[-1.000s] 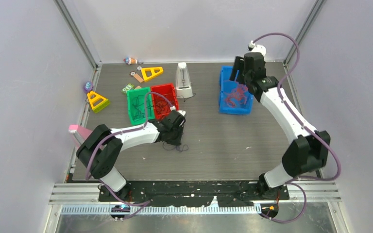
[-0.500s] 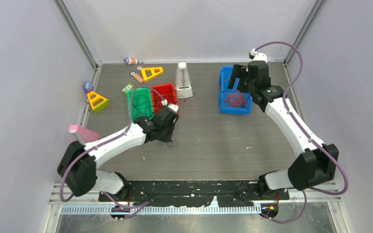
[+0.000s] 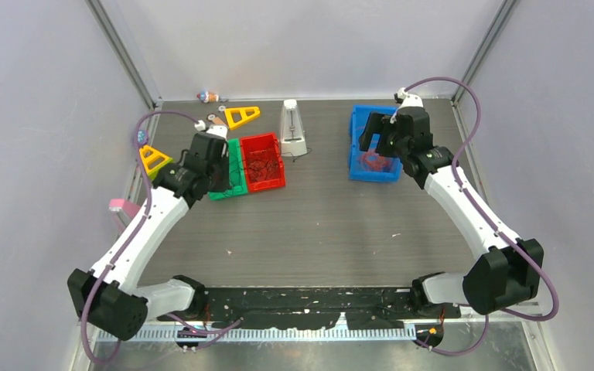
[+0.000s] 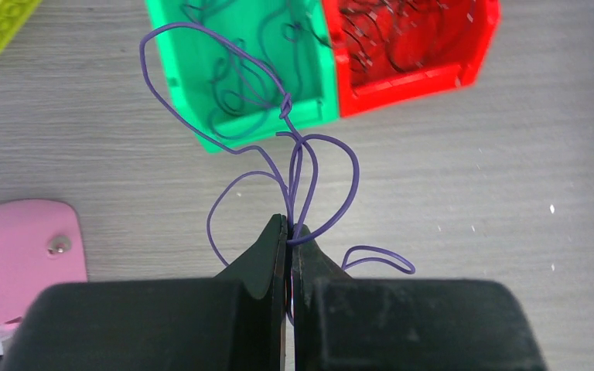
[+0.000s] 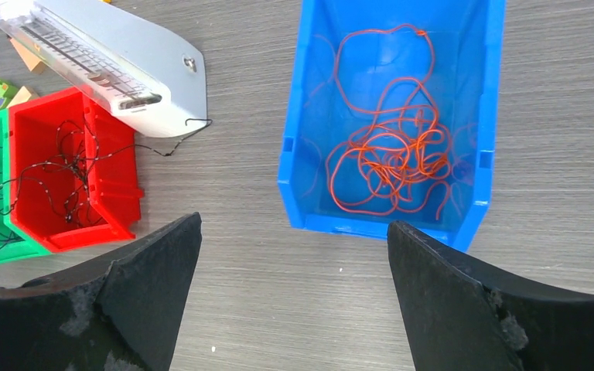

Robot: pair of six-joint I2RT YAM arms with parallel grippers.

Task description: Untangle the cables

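My left gripper (image 4: 290, 228) is shut on a thin purple cable (image 4: 285, 107) whose loops hang over the near wall of the green bin (image 4: 201, 46). From above, this gripper (image 3: 209, 166) hovers at the green bin's left side (image 3: 236, 166). Dark strands lie in the green bin. A black cable (image 5: 62, 166) lies in the red bin (image 3: 263, 161) and spills over both sides. An orange-red cable (image 5: 390, 151) lies tangled in the blue bin (image 5: 302, 116). My right gripper (image 5: 294, 224) is open and empty, above the blue bin (image 3: 360, 131).
A white metronome (image 3: 292, 127) stands behind the red bin. Yellow triangle pieces (image 3: 155, 161) (image 3: 241, 116) and small toys (image 3: 209, 97) lie at the back left. A pink metronome stands at the left edge. Frame posts stand at the back corners.
My left arm has swung from the table's middle back and left to the green bin, carrying the purple cable. My right gripper has shifted slightly at the blue bin; the orange-red cable stays inside.
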